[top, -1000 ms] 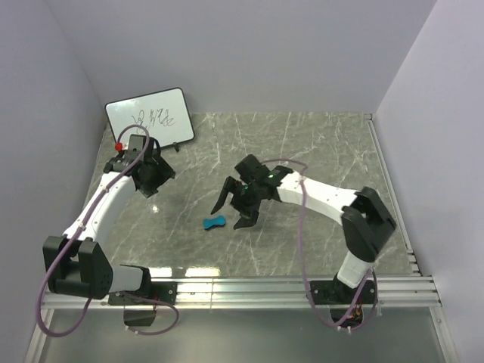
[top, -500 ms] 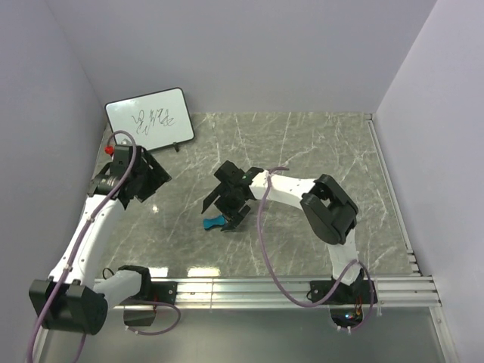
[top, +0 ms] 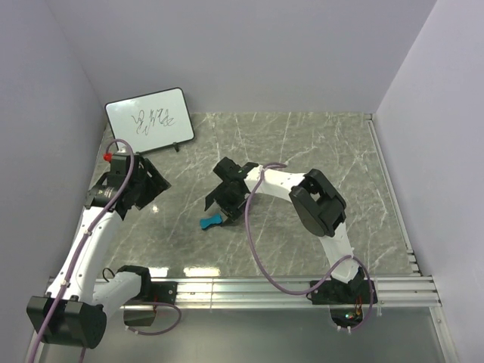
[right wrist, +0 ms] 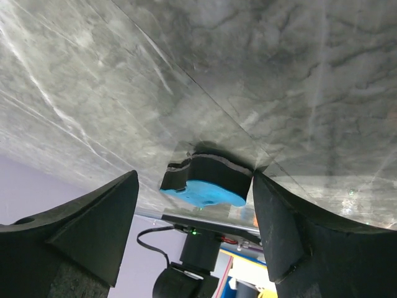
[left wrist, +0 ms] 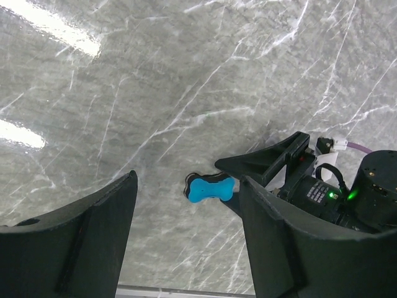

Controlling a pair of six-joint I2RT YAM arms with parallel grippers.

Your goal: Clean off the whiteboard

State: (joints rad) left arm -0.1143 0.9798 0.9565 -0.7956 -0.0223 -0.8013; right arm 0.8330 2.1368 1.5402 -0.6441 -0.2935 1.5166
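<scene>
Against wall (top: 227, 60), whiteboard (top: 150, 119) seemingly leans, lengthwise left-right

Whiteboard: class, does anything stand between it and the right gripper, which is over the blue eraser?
Nothing visible lies on the marble table between the whiteboard and the right gripper, open astride the blue eraser. The open left gripper hovers just beside that line, so it may crowd the path.
</scene>
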